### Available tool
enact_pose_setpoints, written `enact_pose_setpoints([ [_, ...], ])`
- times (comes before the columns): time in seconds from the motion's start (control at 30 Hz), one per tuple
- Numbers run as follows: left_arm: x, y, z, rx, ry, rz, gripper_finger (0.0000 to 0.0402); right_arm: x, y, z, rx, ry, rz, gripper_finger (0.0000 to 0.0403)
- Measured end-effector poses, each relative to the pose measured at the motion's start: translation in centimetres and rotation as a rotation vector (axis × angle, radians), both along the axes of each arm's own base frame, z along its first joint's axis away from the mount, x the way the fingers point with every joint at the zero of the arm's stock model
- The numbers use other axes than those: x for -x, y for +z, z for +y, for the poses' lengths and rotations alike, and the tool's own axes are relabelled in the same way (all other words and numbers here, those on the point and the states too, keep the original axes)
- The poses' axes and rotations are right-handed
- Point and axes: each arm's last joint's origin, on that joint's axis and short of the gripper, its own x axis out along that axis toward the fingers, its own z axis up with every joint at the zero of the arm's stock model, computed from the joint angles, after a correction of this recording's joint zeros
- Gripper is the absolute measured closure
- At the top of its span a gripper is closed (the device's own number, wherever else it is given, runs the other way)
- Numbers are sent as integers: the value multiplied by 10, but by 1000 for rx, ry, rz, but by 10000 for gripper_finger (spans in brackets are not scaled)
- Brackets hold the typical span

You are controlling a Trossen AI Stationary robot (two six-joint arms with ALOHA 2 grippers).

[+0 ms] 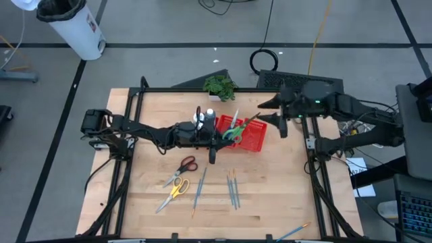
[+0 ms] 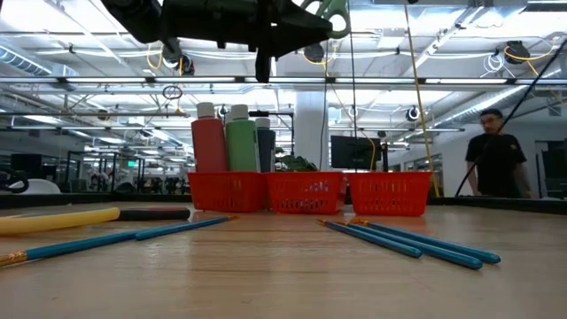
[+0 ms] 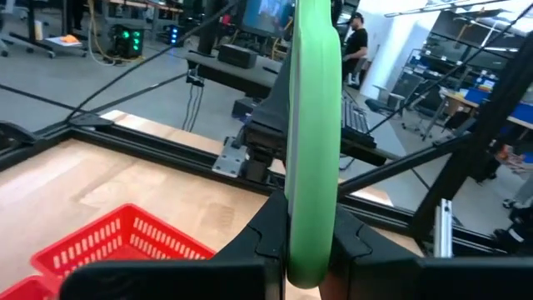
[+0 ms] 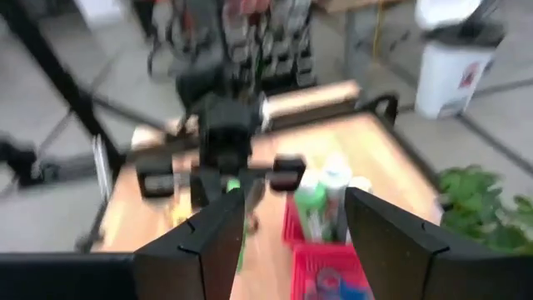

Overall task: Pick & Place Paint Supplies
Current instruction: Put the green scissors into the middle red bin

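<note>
Left gripper above the red mesh tray, fingers pinched on the green-handled scissors; handle loop clamped edge-on between the pads in the left wrist view. Held up in the air, clear of the tray, per the low view.

Right gripper moving over the table's far right part, near the frame rail, fingers spread wide, nothing between them, touching nothing. Pointing back toward the tray and the left arm.

Tray at the table's far middle, beside the potted plant. Paint bottles standing in one end compartment: red, green and dark bodies seen in the low view. Something blue lying in another compartment in the right wrist view; can't tell what.

Still on the table near the front: red-handled scissors, yellow-handled scissors just beside them, thin brushes lying to their right, two more brushes between them and the scissors. Another brush at the front right edge.
</note>
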Motion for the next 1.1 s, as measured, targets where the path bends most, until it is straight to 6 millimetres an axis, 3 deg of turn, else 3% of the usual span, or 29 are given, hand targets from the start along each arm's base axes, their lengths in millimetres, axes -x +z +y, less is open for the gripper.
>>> enact_pose_setpoints([
  [0.17,0,-2,-4,5,-10,17,372,-23,2,-1,-7,100,68,207],
  [0.33,0,-5,-4,9,-2,48,372,-33,1,0,-21,174,108,226],
  [0.77,0,-5,-4,22,2,47,372,-22,4,2,-27,195,154,355],
  [0.97,0,-5,-4,22,2,47,372,-22,3,2,-23,196,157,395],
  [1.1,0,-5,-4,22,3,48,372,-20,1,2,-4,208,183,400],
])
